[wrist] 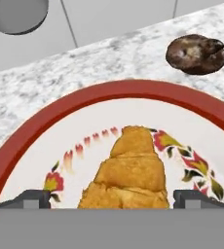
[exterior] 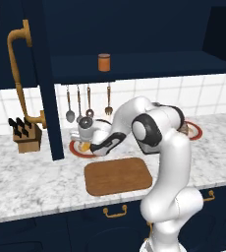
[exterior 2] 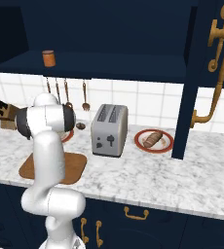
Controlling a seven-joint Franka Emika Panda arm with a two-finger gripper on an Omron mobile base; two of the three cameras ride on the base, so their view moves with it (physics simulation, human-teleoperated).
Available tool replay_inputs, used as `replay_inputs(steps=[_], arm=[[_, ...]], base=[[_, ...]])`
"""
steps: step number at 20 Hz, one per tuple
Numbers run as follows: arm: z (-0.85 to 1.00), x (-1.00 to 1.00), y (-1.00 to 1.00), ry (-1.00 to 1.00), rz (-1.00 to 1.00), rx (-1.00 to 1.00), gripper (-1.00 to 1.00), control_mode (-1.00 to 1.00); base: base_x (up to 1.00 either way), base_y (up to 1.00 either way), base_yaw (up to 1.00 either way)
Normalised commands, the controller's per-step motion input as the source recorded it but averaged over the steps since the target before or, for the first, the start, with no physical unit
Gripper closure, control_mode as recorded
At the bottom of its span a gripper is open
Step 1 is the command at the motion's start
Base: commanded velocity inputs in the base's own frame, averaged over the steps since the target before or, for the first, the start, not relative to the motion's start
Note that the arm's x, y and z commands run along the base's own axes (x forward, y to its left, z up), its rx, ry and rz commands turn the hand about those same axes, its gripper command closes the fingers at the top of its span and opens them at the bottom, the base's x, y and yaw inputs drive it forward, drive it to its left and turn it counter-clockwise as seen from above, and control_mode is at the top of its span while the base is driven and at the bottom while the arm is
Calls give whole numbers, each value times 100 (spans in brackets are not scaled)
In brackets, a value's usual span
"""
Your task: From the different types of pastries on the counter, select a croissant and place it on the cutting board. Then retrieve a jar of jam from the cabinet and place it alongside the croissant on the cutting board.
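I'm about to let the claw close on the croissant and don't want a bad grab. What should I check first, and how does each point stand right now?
1. Claw open: ok, its tips stand apart on either side of the croissant.
2. Target is the right pastry: ok, golden and tapered, not the dark lump on the counter.
3. Croissant lies on the red-rimmed plate with nothing else against it: ok.
4. Tips low enough to grip: cannot tell.
5. Cutting board bare for the drop: ok.
6. Jar of jam on the open cabinet shelf: ok.
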Motion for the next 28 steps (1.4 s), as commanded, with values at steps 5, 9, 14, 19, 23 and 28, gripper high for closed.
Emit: replay_inputs(steps=[5, 9, 14, 19, 23, 28], arm=[[-45, 70, 0, 4, -8, 3, 100, -100], [-4, 11, 0, 2, -24, 14, 100, -100], [3, -39, -5, 17, -44, 32, 100, -100], [21, -80, -11, 5, -23, 35, 100, -100], [13, -95, -2, -24, -2, 5, 100, -100], [32, -90, 0, -17, 0, 1, 100, -100]], base=[[0, 0, 0], [0, 0, 0], [0, 0, 0], [0, 0, 0], [0, 0, 0], [0, 0, 0]])
